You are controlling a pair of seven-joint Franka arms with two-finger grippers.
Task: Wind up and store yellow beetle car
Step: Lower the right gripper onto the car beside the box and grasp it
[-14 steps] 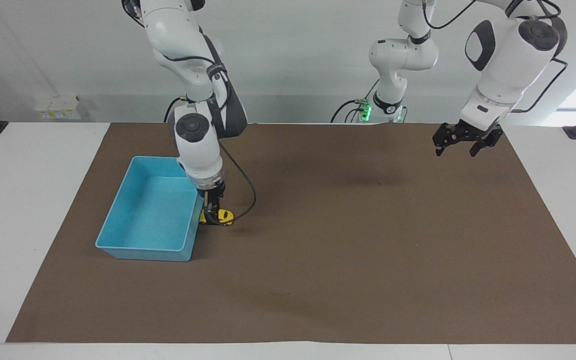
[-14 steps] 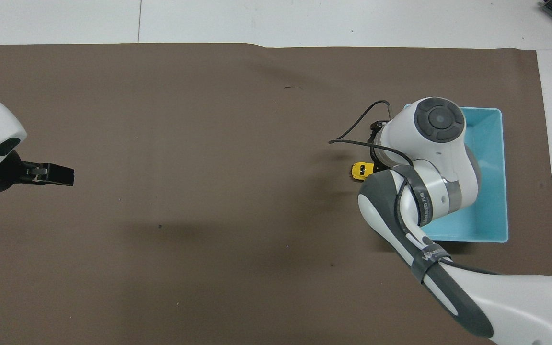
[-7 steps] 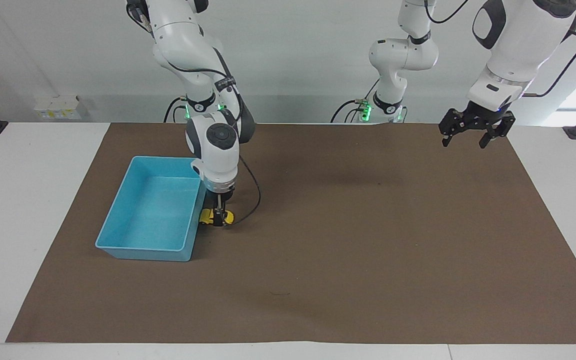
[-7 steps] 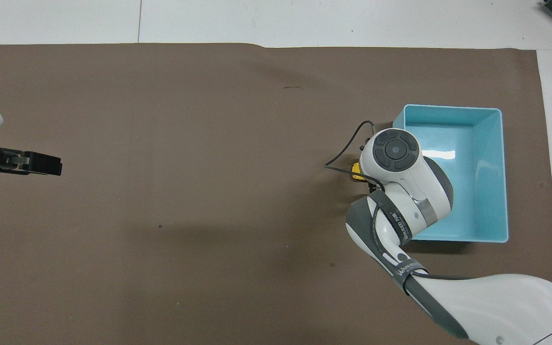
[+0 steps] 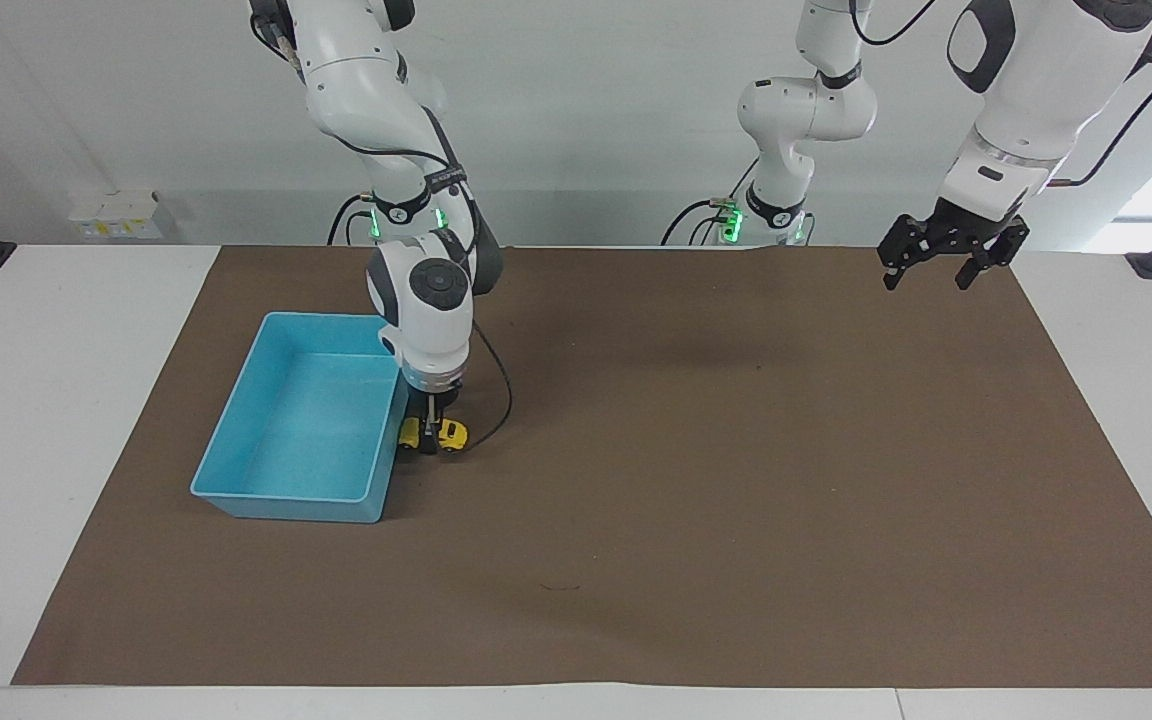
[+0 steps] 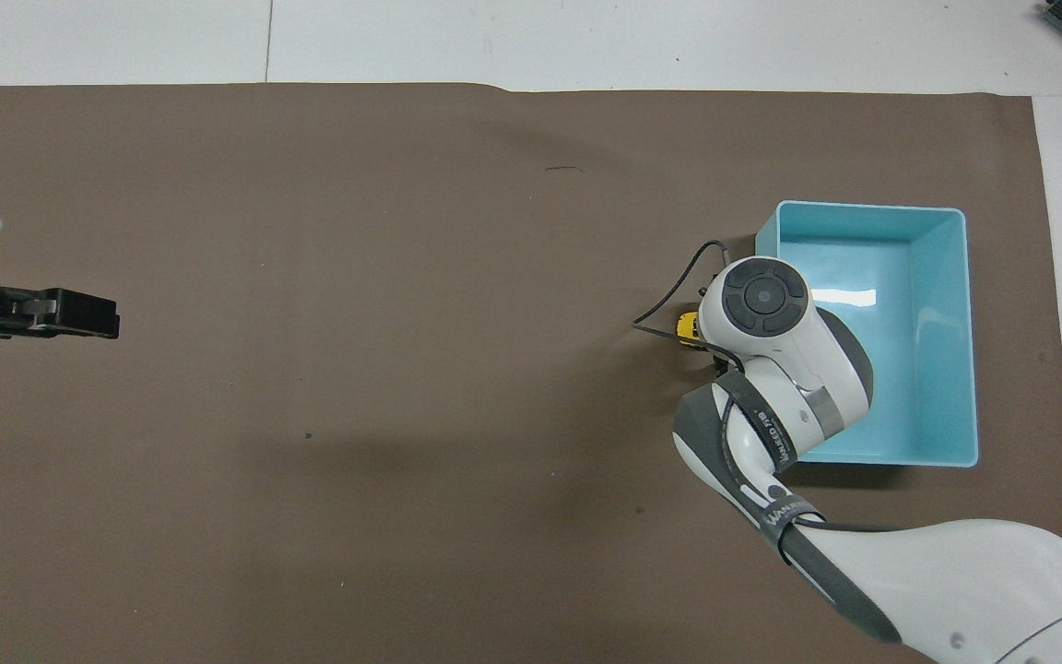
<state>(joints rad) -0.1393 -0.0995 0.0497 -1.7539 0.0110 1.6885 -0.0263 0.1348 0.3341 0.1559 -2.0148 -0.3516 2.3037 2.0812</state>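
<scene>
Lettering on the right arm only

We can see printed lettering on two grey bands of the right arm (image 6: 771, 433) in the overhead view: one on the band near the wrist and one lower along the forearm. Both run at a slant and are too small for us to read with any certainty. We find no readable text, number or sign on the blue tray (image 6: 955, 369), the brown mat (image 6: 402, 277) or the bench (image 5: 36, 400).
</scene>
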